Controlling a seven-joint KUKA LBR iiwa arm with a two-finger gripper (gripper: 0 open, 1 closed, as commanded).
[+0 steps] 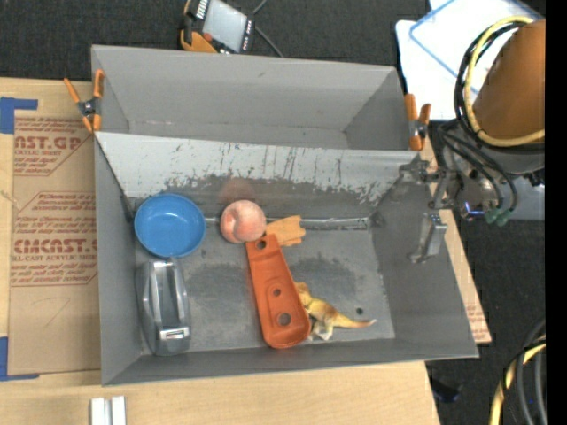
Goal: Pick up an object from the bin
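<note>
— What lies closest to us in the bin (239, 87)?

— By the near wall, at the left corner, there is a grey see-through thing (165, 301). More to the right lies a yellow toy animal (330, 312), touching the end of a long orange tool (276, 295) with holes in it.

— And behind these?

— A small orange piece (286, 230), then a pink ball (242, 221) just beside it, and a blue bowl (170, 224) at the left.

— Where is the gripper (429, 228)?

— At the right side, above the sloping wall and apart from everything. I see nothing in it. Whether it is spread or pressed together, I cannot tell from here.

— So which thing would you choose?

— I think the yellow animal is nearest to it, but it is thin and leans on the tool. The ball touches the tool too, and it may roll. In my opinion the arm should come straight down over the middle of one thing, and close across its narrow side.
</note>
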